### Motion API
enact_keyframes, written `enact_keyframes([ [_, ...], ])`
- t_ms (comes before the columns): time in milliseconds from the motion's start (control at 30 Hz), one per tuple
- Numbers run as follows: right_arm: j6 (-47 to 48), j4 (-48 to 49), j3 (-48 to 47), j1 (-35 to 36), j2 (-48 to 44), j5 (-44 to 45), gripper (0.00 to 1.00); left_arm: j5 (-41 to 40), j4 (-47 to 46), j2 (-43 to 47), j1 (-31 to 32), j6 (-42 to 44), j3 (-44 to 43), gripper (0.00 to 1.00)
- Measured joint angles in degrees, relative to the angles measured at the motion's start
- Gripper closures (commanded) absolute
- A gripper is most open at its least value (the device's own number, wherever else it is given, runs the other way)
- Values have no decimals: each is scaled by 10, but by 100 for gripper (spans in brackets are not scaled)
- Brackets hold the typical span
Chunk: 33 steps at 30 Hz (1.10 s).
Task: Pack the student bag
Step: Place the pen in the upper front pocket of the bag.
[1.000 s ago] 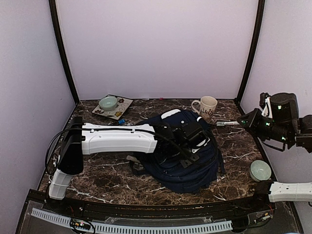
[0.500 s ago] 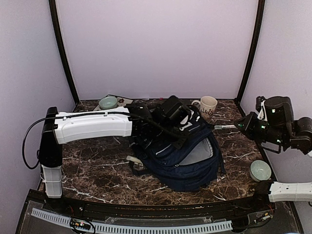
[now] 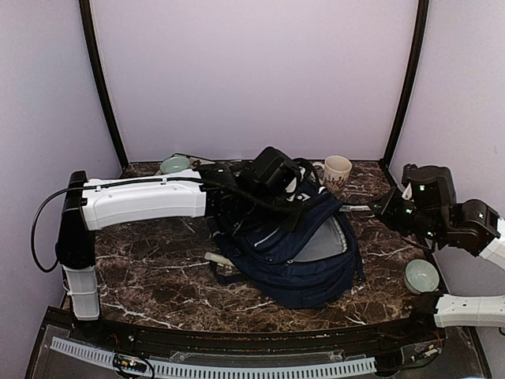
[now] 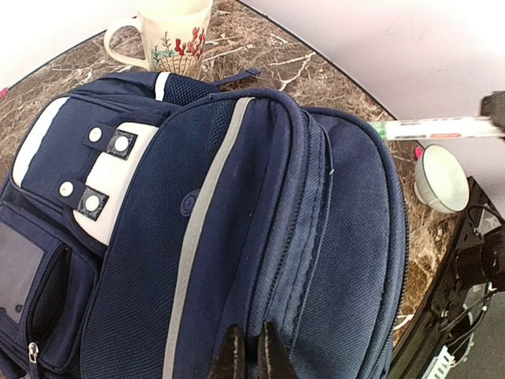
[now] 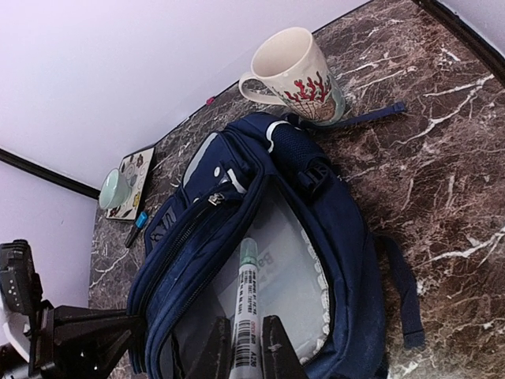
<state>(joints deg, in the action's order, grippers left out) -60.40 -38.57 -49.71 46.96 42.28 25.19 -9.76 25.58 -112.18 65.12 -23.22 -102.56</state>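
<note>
The navy student bag (image 3: 304, 264) lies in the middle of the table, its main compartment gaping and a pale grey lining showing inside (image 5: 304, 260). My left gripper (image 4: 248, 357) is shut on the bag's front panel fabric next to the zip and holds it raised; in the top view it sits over the bag's top (image 3: 272, 175). My right gripper (image 5: 245, 353) is shut on a white marker with a pale green cap (image 5: 248, 304), held above the open compartment and pointing into it. In the top view the right gripper (image 3: 380, 208) is to the right of the bag, clear of it.
A cream mug with red coral print (image 3: 338, 170) stands behind the bag. A teal bowl (image 3: 420, 276) sits front right. A tray (image 5: 136, 172) with another teal bowl (image 3: 175, 165) is back left, and a blue-capped pen (image 5: 137, 226) lies near it. A small pale object (image 3: 215, 258) lies left of the bag.
My left gripper has lifted the bag's front panel up and back, so the main compartment now gapes. My right gripper has moved left and down towards the bag with the marker.
</note>
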Motion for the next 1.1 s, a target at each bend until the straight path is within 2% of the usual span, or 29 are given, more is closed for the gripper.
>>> enact_keyframes([
  [133,-27,67,48,-19,3,-16,100,-1,-9,0,-1,-9,0,100],
  [267,-72,156,137,-31,-7,-66,100,-3,-19,1,-1,-15,3,100],
  [567,-122,305,194,-47,14,-135,99,-3,-47,23,-2,-23,33,100],
  [633,-119,338,194,-50,33,-153,90,-3,-50,26,-4,-23,36,100],
  [667,-115,358,194,-52,47,-169,82,-2,-54,28,-4,-23,36,100],
  [767,-98,398,191,-58,87,-207,45,-2,-61,28,-4,-23,36,100],
  [800,-92,404,184,-64,103,-225,36,-1,-63,28,-4,-23,36,100],
  [833,-85,411,175,-67,119,-243,32,-1,-64,28,-4,-23,37,100],
  [900,-68,415,155,-70,141,-264,28,-4,-67,29,-4,-23,37,100],
  [1100,-41,406,136,-76,140,-289,28,-5,-79,46,-9,-23,45,100],
])
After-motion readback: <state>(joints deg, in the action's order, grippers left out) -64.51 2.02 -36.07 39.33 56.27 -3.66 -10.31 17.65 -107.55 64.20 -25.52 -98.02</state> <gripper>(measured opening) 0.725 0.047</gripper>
